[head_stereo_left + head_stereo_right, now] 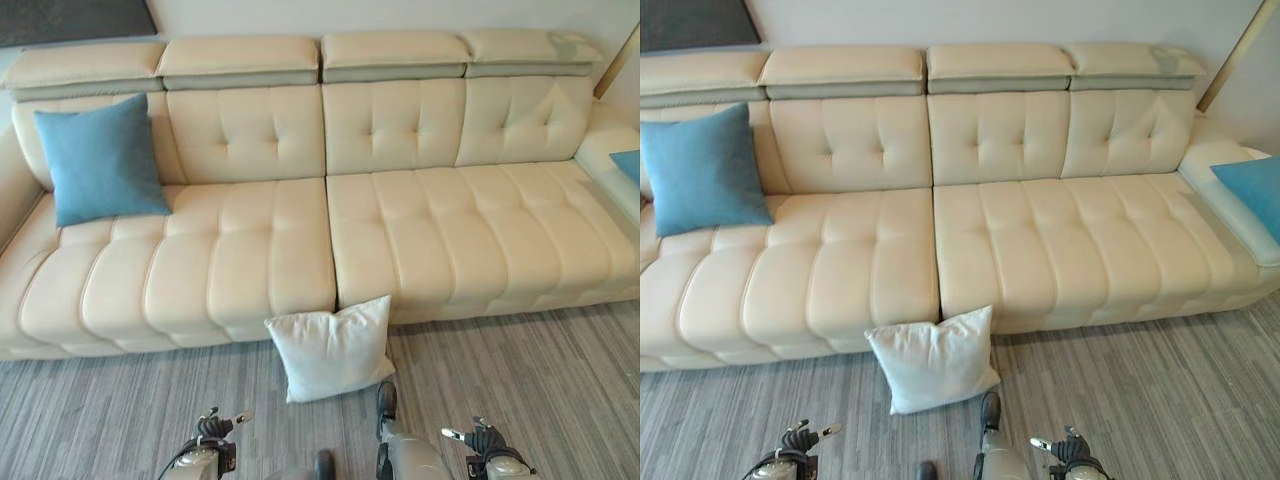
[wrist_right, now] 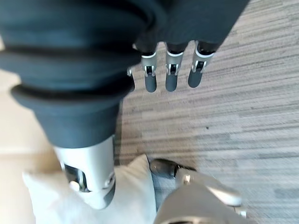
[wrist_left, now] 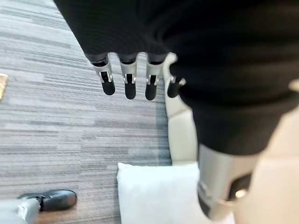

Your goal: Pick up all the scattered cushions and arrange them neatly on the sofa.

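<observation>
A white cushion (image 1: 332, 348) stands on the floor, leaning against the front of the cream sofa (image 1: 420, 230) near its middle seam. One blue cushion (image 1: 100, 158) leans upright against the backrest at the sofa's left end. Another blue cushion (image 1: 1252, 192) lies on the sofa's right end section. My left hand (image 3: 130, 86) hangs over the floor with straight fingers and holds nothing; the white cushion (image 3: 159, 191) shows beyond it. My right hand (image 2: 170, 77) hangs the same way, open and empty, with the white cushion (image 2: 133, 186) close by.
Grey striped carpet (image 1: 520, 390) runs in front of the sofa. A dark panel (image 1: 70, 18) sits on the wall at the back left. A wooden pole (image 1: 615, 60) leans at the far right behind the sofa.
</observation>
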